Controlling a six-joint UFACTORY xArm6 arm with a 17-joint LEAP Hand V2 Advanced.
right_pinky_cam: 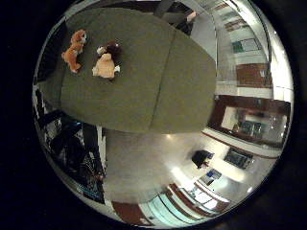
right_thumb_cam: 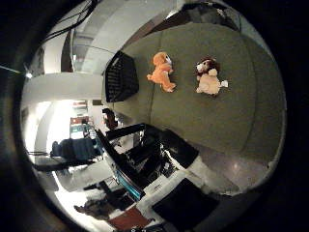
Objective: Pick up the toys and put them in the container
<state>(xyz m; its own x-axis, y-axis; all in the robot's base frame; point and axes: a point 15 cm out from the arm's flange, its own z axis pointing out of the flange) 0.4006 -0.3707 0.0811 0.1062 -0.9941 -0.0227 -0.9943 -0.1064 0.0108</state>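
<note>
Looking out from the palm, both views take in an olive-green table [right_thumb_cam: 231,121] from well above, with two plush toys lying on it and small in the frame, so the hand is far from them and holds nothing that can be seen. No part of the hand shows in either view, so how far its fingers are open I cannot tell. In the thumb side view the orange dog toy [right_thumb_cam: 161,71] lies at upper centre and the brown and cream lion toy [right_thumb_cam: 208,77] just to its right; the two sit near each other but apart, not touching. The dog's long axis runs at a slant from its head down to its hind legs, while the lion is more compact and sits squat. A black mesh container [right_thumb_cam: 120,77] stands at the left edge of the table, just beside the dog and farther from the lion. Judging from this, the coming move is a long descent toward the table, and the dog, being nearest the container, looks the shorter carry of the two.
</note>
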